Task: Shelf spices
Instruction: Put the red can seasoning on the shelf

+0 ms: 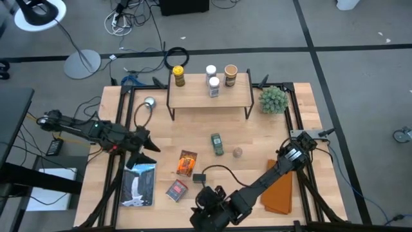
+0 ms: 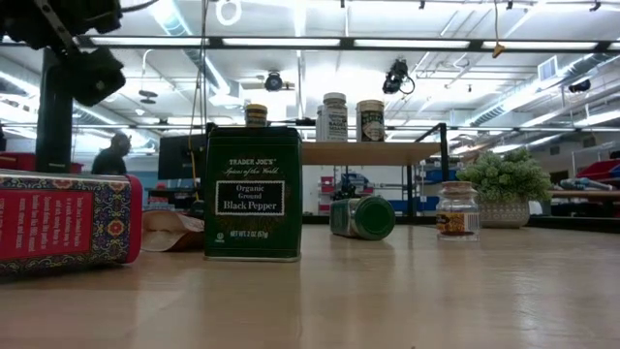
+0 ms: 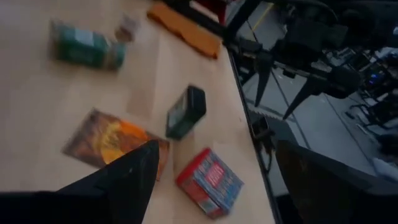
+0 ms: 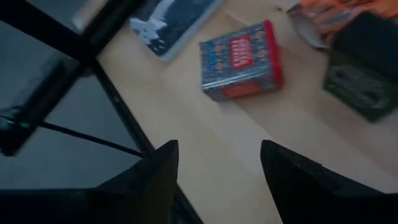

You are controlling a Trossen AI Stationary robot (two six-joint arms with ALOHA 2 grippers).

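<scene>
Bright overhead ceiling strips light the room evenly; both wrist views are motion-blurred.

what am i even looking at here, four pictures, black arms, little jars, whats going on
Two black robot arms work at a wooden table. One picture looks down from above, one looks level across the tabletop, two sit on the arms' wrists. The left end effector and right end effector are both open and hold nothing. Four jars already stand on the low light-wood shelf. On the table remain a dark green black-pepper box, a patterned red tin, an orange packet, a green jar on its side and a small clear jar.
</scene>
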